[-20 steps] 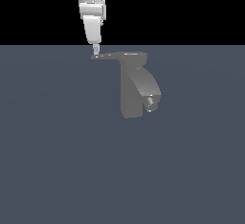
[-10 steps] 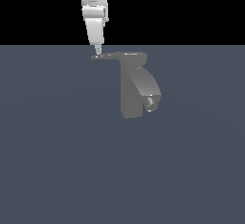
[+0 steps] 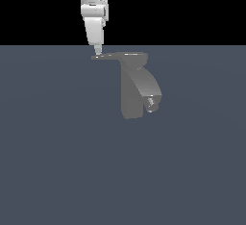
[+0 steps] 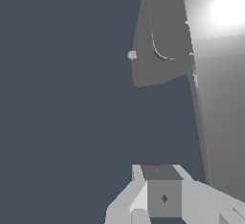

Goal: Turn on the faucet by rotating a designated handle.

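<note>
**Inspector:** Placement first. Where does the faucet (image 3: 133, 87) stand, and where is the handle (image 3: 106, 56)?

**Assessor:** Faucet stands upright on the plain grey floor (image 3: 57, 161), a little right of centre in the exterior view. Its spout (image 3: 148, 92) curves down toward the exterior view's right, ending in a small nozzle. The handle is a thin flat lever running out from the top cap (image 3: 130, 56) toward the exterior view's left, tapering to a narrow tip.

**Inspector:** And the arm's position relative to it?

**Assessor:** The gripper (image 3: 97, 52) hangs near vertical, its tip right at the lever's narrow end, touching it or very close. In my judgement that spot is chosen for leverage: a sideways push at the tip, farthest from the cap's pivot, turns the handle with the least force. Coming from above also keeps the arm away from the spout.

**Inspector:** State of the tool?

**Assessor:** In the exterior view the fingers read as one narrow point, so they appear drawn together with nothing held between them. The wrist view shows only the gripper's pale body in the foreground, with the faucet (image 4: 160, 50) beyond it; the fingertips are not resolved there. I judge it closed and pressing, not clamping, though contact cannot be confirmed.

**Inspector:** Risk?

**Assessor:** A tip slipping off the tapered end during the sweep.
</note>
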`<state>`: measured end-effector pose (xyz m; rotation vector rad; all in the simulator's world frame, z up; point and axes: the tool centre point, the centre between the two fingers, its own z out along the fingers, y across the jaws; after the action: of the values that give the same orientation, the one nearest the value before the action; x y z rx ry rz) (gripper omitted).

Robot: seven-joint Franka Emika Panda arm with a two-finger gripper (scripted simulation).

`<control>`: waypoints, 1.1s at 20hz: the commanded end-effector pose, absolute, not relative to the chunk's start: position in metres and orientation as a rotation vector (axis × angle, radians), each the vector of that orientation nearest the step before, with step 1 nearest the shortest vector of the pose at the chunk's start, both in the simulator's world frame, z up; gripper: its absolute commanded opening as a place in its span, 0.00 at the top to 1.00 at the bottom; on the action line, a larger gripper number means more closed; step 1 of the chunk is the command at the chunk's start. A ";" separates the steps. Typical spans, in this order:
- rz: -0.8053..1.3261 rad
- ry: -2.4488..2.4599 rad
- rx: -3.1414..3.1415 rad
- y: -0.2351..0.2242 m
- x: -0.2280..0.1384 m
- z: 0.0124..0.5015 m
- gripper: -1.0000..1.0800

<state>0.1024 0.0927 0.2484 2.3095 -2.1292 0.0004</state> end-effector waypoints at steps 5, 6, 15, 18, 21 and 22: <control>0.000 -2.129 2.310 0.092 0.086 0.248 1.00; 0.000 -2.129 2.310 0.092 0.083 0.248 1.00; 0.000 -2.129 2.310 0.092 0.059 0.248 1.00; 0.000 -2.129 2.310 0.092 0.051 0.248 1.00; 0.000 -2.129 2.310 0.091 0.042 0.248 1.00; 0.000 -2.129 2.310 0.091 0.039 0.248 1.00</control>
<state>0.0458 0.0900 0.2484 2.3094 -2.1340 0.0042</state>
